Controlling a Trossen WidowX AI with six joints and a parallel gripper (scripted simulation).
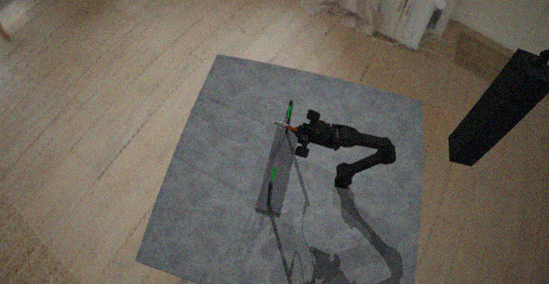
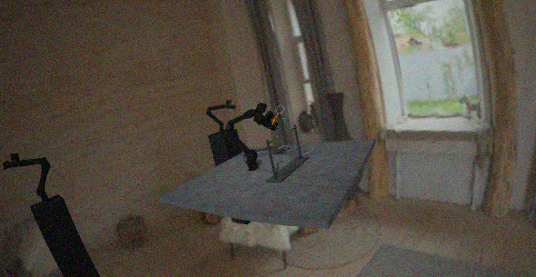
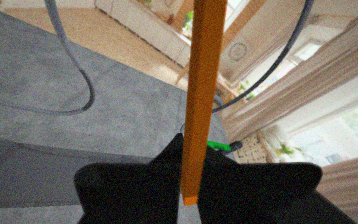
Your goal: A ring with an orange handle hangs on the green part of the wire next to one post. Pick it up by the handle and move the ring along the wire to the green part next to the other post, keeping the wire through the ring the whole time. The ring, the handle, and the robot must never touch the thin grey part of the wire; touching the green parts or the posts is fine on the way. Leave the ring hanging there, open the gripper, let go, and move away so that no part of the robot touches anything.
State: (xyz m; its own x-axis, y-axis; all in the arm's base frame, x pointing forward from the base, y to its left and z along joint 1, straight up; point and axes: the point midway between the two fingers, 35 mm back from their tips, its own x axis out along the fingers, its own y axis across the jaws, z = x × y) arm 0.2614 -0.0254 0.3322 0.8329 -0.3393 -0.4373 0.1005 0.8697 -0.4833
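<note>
My gripper (image 1: 295, 129) (image 2: 271, 122) (image 3: 183, 137) is shut on the orange handle (image 1: 291, 128) (image 2: 274, 118) (image 3: 202, 85) and holds it upright, high above the wire stand's base (image 1: 279, 191) (image 2: 288, 168). The ring (image 2: 280, 109) shows as a small loop above the handle in the exterior view; in the wrist view it is cut off at the top. The thin grey wire (image 3: 82, 82) (image 3: 280, 55) curves on both sides of the handle. One green part (image 1: 289, 111) (image 3: 219, 146) lies near the far post, the other green part (image 1: 274, 172) near the near post.
The stand sits on a grey table (image 1: 219, 208) (image 2: 318, 202) (image 3: 30, 55). The arm's base (image 1: 343, 180) (image 2: 251, 162) stands beside the stand. Black camera stands (image 1: 498, 110) (image 2: 59, 234) stand off the table. A window and curtains are behind.
</note>
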